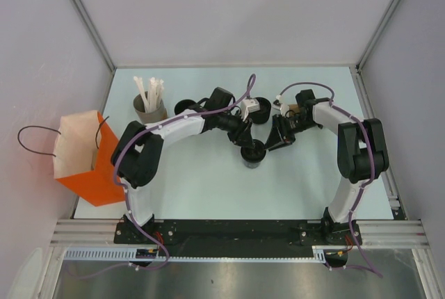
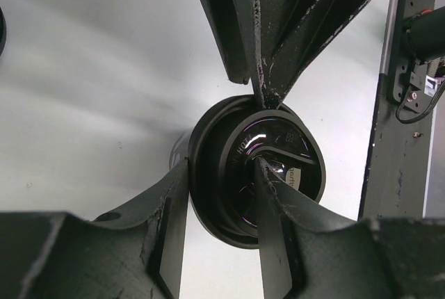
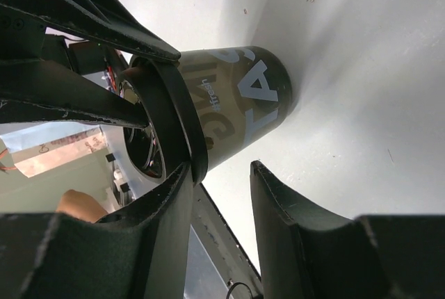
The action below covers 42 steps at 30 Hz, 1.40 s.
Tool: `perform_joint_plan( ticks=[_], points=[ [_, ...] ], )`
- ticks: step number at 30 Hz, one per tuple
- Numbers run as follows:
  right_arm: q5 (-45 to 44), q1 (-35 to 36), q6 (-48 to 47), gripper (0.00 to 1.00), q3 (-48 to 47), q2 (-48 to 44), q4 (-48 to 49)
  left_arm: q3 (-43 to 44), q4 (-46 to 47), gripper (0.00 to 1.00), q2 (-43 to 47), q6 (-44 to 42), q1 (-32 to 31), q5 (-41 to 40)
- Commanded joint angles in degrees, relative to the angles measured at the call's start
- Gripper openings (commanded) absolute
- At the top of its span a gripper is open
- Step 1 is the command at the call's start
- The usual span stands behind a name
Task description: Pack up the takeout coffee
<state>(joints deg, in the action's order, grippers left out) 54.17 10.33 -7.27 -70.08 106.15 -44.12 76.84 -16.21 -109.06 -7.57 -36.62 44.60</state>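
Observation:
The takeout coffee (image 1: pixel 252 156) stands upright mid-table, a black cup with pale lettering (image 3: pixel 243 97) under a black round lid (image 2: pixel 278 167). My left gripper (image 1: pixel 245 140) reaches down onto it from the far left. In the left wrist view the left gripper (image 2: pixel 222 174) is closed over the lid's edge, one finger against the outside of the rim and the other on the lid's top. My right gripper (image 1: pixel 273 140) comes in from the right. In its own view the right gripper (image 3: pixel 221 167) has one finger touching the lid's rim, the other apart from the cup wall.
An orange paper bag (image 1: pixel 87 167) stands open at the table's left edge. A grey cup of white straws (image 1: pixel 148 108) and a lidless black cup (image 1: pixel 185 108) sit at the back left, behind the left arm. A dark rail (image 2: pixel 389 174) edges the table.

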Motion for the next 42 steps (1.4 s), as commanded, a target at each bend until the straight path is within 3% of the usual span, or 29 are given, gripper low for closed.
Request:
perform_joint_plan(
  ticks=[1,17,24,32,42],
  points=[
    [-21.3,2.5,-2.3,0.41,2.7,3.4,6.9,-4.2,-6.1,0.28,-1.9,-7.0,-0.5,-8.5],
    [-35.3,8.2,-2.4,0.41,2.9,6.6,7.0,-5.7,-6.1,0.23,-0.7,-8.1,-0.5,-9.0],
    [-34.5,8.5,-2.4,0.41,2.9,6.6,6.8,-6.3,-6.3,0.18,-0.7,-8.3,-0.5,-10.4],
    [-14.3,4.5,-5.3,0.49,2.3,3.2,4.9,-8.2,-6.2,0.14,-0.9,-9.0,-0.4,-10.6],
    [-2.5,2.3,-8.6,0.6,-0.9,4.2,0.4,-8.5,-6.3,0.11,-1.1,-8.8,-0.3,-10.7]
  ],
)
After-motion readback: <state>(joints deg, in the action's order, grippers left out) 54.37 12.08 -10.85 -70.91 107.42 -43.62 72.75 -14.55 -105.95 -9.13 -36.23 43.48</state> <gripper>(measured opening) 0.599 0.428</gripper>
